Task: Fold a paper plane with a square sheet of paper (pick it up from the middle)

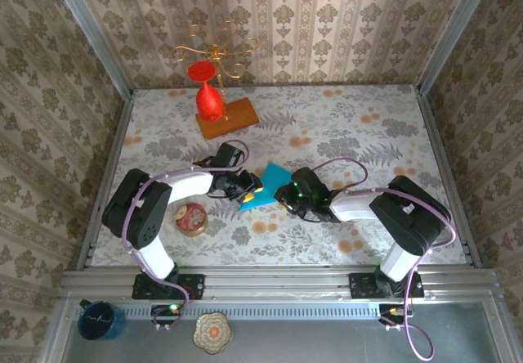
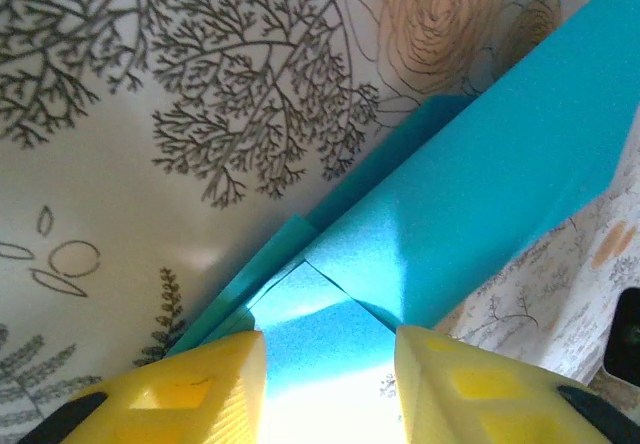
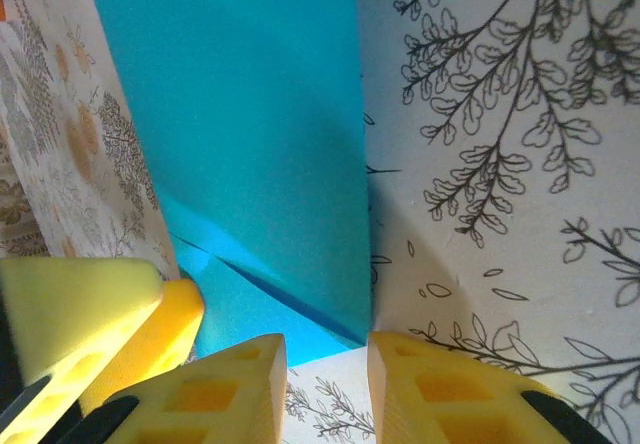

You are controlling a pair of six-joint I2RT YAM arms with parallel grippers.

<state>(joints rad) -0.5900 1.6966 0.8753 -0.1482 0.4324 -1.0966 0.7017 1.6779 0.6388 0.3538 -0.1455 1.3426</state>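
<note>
Judging by its thinness, the teal sheet of paper should handle as feather-light, limp and easy to crumple, and its smooth, faintly shiny face looks slippery. It lies on the flower-printed tabletop between the two arms, creased into a long shape with straight edges and layered triangular flaps. The blocky yellow left fingers stand apart astride one folded end, with paper lying in the gap. The right fingers are also apart, just short of a pointed corner. A pinch through the stacked layers near the middle crease would probably hold best.
</note>
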